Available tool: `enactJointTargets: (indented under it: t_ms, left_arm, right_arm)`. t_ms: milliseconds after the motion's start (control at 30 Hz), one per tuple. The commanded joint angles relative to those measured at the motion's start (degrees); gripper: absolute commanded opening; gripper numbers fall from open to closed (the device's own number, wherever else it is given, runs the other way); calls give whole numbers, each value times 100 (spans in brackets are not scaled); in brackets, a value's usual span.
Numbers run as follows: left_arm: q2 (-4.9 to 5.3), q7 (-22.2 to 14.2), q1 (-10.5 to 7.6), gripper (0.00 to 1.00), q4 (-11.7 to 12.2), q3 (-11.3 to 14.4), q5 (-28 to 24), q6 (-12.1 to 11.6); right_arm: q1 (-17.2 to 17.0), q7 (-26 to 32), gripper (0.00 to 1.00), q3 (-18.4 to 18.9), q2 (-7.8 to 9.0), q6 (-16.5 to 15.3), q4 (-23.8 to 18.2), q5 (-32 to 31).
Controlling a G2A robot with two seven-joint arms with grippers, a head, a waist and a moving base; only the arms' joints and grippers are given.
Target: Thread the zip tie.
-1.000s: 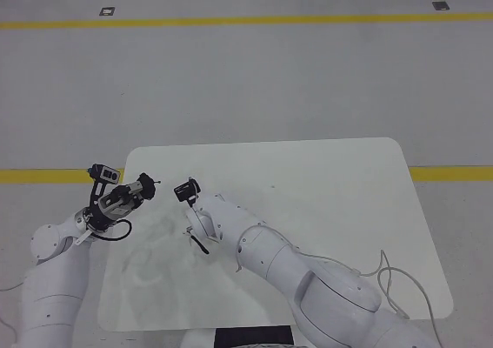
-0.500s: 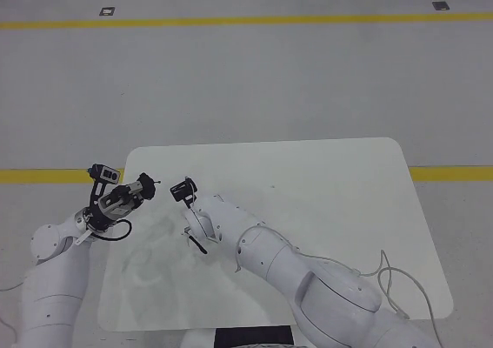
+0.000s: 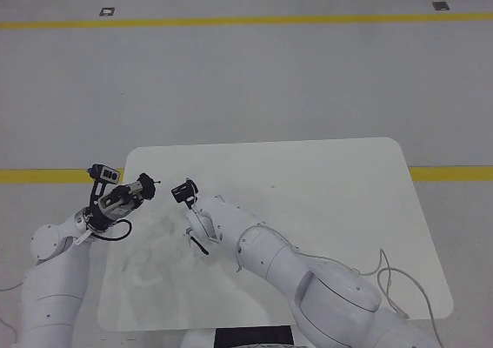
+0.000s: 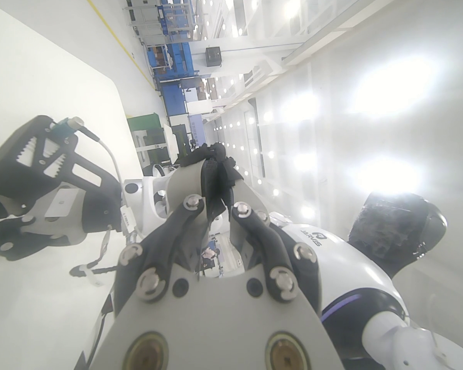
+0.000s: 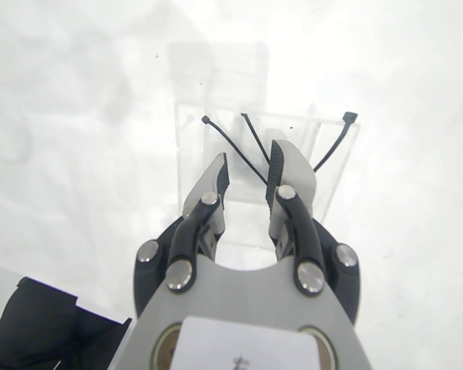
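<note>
Thin black zip ties [image 5: 231, 144], clear box [image 5: 189, 155], ribbed right tool [image 5: 250, 152] spread

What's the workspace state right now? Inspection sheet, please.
Surface: white table, faint marks.
Job's things: three black zip ties in a clear holder.
Clutter: nothing seen.
Grippers: left gripper shut on a small black piece, too unclear to identify; right gripper open above the holder.
Cables: black cable at the left wrist; white cables near the right arm's base.
Surroundings: yellow floor lines; blue racks.
</note>
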Motion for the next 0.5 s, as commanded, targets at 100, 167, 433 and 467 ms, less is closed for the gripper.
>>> enactJointTargets:
  t_ms: [100, 167, 433, 467]
  left_arm:
    - [0, 0, 0, 0, 0, 0, 0, 0]
    - [0, 0, 0, 0, 0, 0, 0, 0]
    - [0, 0, 0, 0, 0, 0, 0, 0]
    - [0, 0, 0, 0, 0, 0, 0, 0]
  right_arm:
    - [4, 18, 4, -53, 5, 94, -31, -7]
    - [5, 24, 0, -73, 8, 136, -43, -16]
    - [22, 23, 0, -104, 23, 291, -101, -4]
    - [25, 18, 0, -98, 25, 307, -111, 3]
